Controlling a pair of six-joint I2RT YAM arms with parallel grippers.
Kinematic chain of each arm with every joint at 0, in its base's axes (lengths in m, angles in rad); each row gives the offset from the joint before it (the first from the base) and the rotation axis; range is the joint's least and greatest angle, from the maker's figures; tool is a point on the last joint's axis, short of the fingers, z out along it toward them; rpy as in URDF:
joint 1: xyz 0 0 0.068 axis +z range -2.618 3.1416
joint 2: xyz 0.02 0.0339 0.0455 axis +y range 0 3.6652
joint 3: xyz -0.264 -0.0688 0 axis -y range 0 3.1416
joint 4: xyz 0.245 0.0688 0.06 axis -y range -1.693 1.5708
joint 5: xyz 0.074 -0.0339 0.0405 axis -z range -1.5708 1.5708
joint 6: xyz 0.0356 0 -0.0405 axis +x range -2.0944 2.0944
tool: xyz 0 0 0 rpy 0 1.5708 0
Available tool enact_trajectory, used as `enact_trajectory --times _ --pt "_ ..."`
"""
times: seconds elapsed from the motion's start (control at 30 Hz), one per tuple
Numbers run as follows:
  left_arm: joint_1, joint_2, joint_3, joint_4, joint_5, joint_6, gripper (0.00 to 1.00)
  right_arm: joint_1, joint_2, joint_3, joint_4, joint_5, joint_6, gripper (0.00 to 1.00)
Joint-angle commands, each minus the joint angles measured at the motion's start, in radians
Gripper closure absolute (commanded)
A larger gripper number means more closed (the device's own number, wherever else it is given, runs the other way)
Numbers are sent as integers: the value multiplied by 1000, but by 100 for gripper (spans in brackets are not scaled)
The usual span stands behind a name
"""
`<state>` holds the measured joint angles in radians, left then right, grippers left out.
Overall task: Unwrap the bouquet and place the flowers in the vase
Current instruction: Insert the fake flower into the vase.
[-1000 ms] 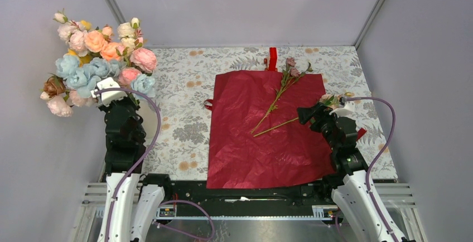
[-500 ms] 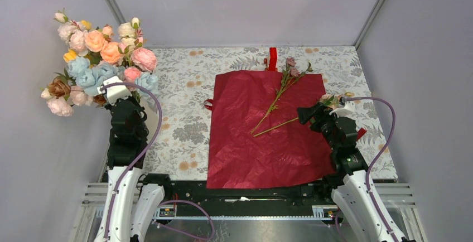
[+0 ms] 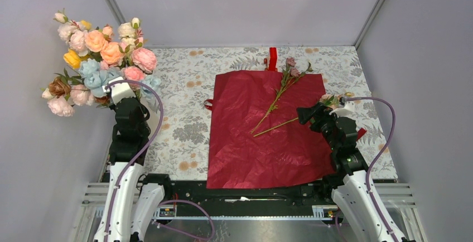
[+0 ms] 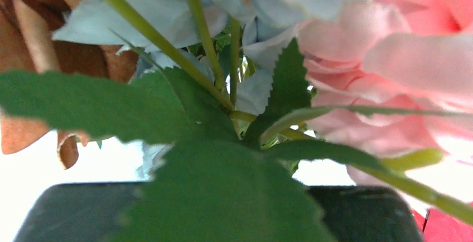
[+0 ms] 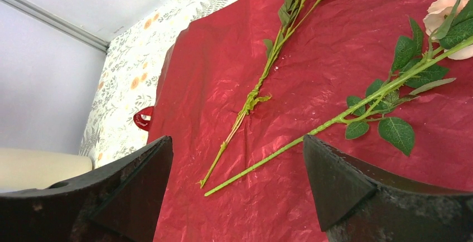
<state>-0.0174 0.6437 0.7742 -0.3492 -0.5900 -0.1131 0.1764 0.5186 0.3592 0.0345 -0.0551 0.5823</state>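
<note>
Guiding the blue flowers (image 3: 93, 76) pinched in your closed left gripper (image 3: 115, 84), go straight down (vase hidden under blooms); right gripper (image 5: 237, 141) hovers wide open over two stems (image 3: 273, 102) on the red paper (image 3: 251, 158).

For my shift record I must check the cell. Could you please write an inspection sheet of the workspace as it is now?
surface: table with floral cloth, flat.
job's things: red wrapping paper spread open; thin pink-bloomed stem and pale rose stem lie on it; pale blue flowers at the left gripper; vase not clearly seen.
clutter: large rose bunch far left; red upright object beyond the paper; red ribbon loop at its left edge.
grippers: left gripper shut among stems, grip not confirmed; right gripper open over the paper's right side.
cables: purple cable looped beside each arm.
surroundings: grey walls; nothing else seen.
</note>
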Motion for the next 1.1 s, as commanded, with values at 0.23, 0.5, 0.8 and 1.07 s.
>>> enact_trajectory --times 0.23,0.5,0.8,1.07 --pt "8 -4 2 -61 53 -44 96 -5 -24 12 14 -29 7 8" --pt "7 -49 46 -93 83 -46 55 -6 -38 30 -19 -20 -9 8" --pt "8 -126 83 -166 120 -56 27 -6 -31 41 -22 -18 -10 8" --pt "8 -138 126 -236 224 -179 11 -7 -33 49 -28 -19 -4 8"
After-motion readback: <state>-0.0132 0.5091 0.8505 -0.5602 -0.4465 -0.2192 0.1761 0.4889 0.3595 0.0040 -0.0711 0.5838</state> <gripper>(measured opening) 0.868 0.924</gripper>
